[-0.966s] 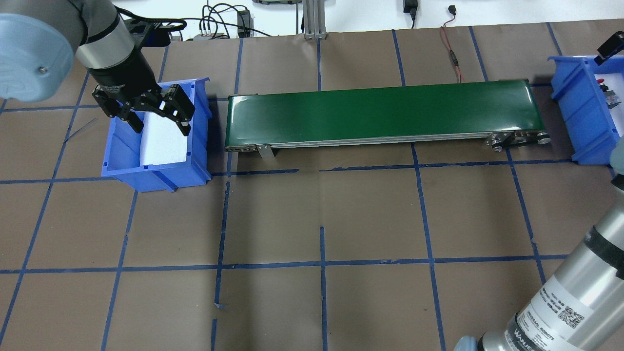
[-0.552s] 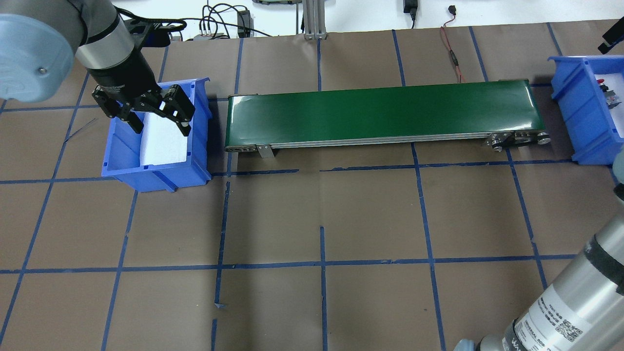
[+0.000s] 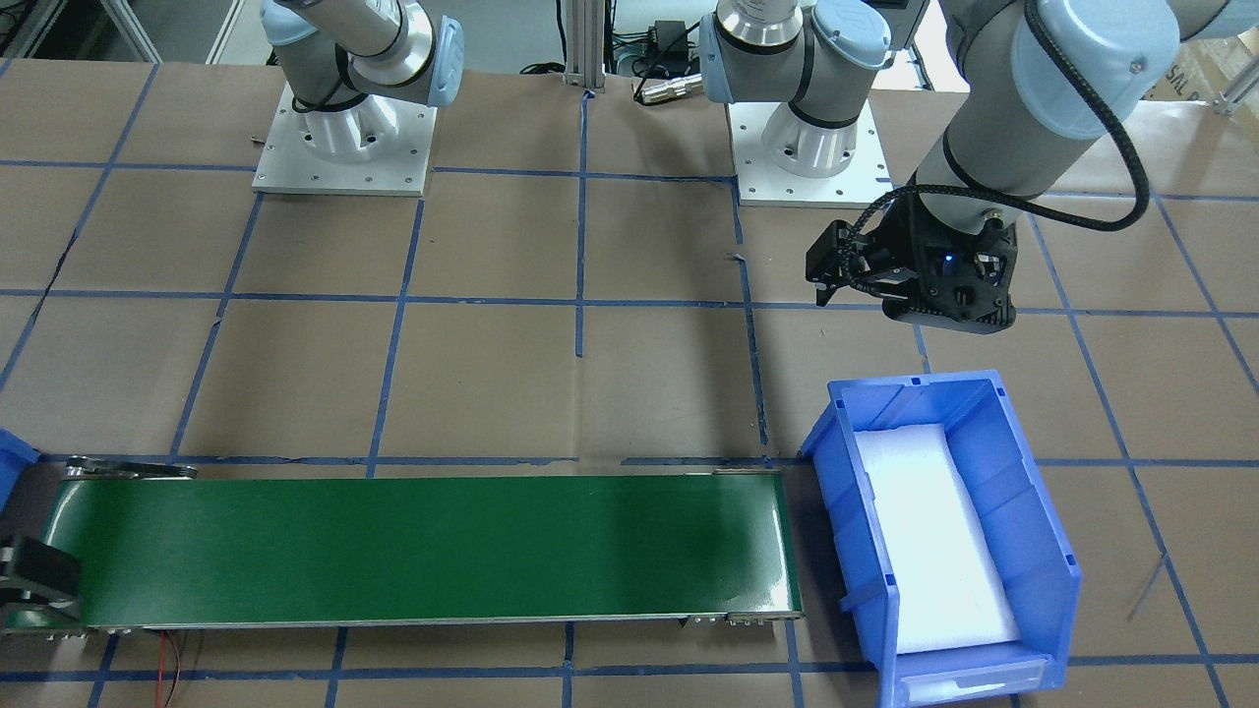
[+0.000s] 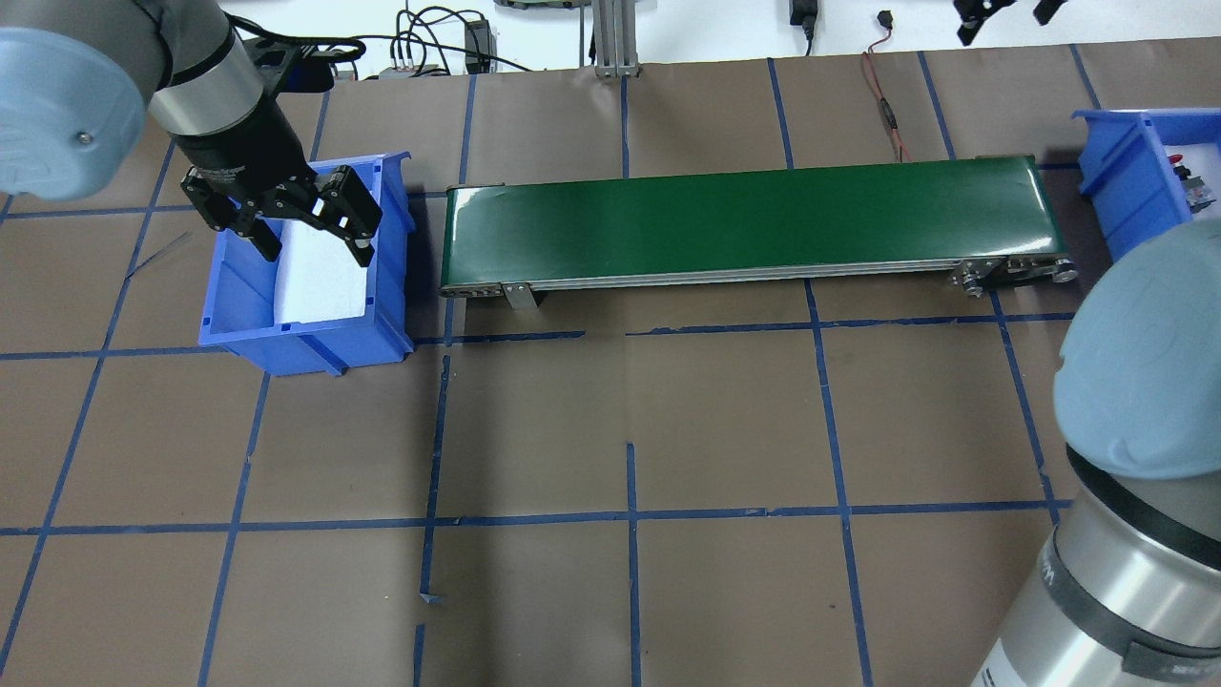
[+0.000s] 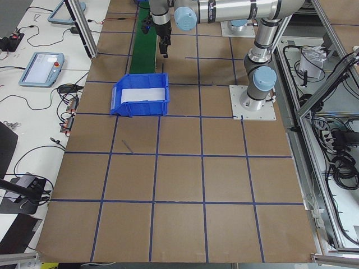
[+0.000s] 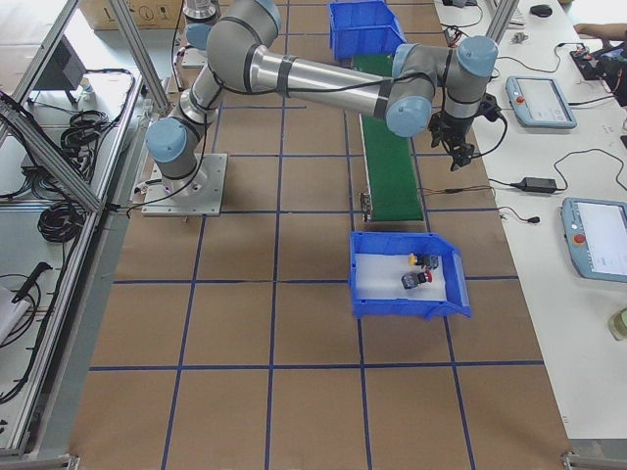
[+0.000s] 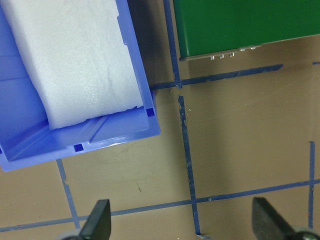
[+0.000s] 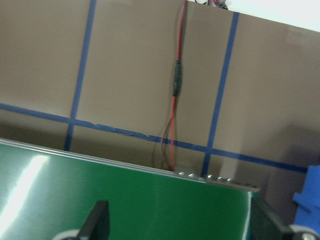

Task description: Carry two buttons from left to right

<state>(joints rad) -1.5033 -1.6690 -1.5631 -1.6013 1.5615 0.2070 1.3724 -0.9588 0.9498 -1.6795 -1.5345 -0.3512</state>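
Note:
Two buttons lie on white foam in the blue right bin (image 6: 407, 305): one (image 6: 422, 260) near its far side, one (image 6: 413, 281) with a red cap beside it. They show faintly in the overhead view (image 4: 1189, 181). My right gripper (image 4: 1003, 11) is open and empty, high beyond the green belt's right end; its wrist view (image 8: 181, 225) looks down on that belt end. My left gripper (image 4: 313, 239) is open and empty above the table beside the blue left bin (image 4: 305, 348), which holds only white foam (image 4: 320, 277). Its wrist view (image 7: 182, 225) shows the bin's corner.
A green conveyor belt (image 4: 744, 219) runs between the two bins, also in the front view (image 3: 423, 551). A red cable (image 4: 882, 105) lies behind its right end. My right arm's elbow (image 4: 1140, 382) fills the lower right of the overhead view. Brown table with blue tape grid.
My right gripper has left the right bin's edge and moved up and toward the table's far side; its elbow now fills more of the overhead view. The left arm has not moved.

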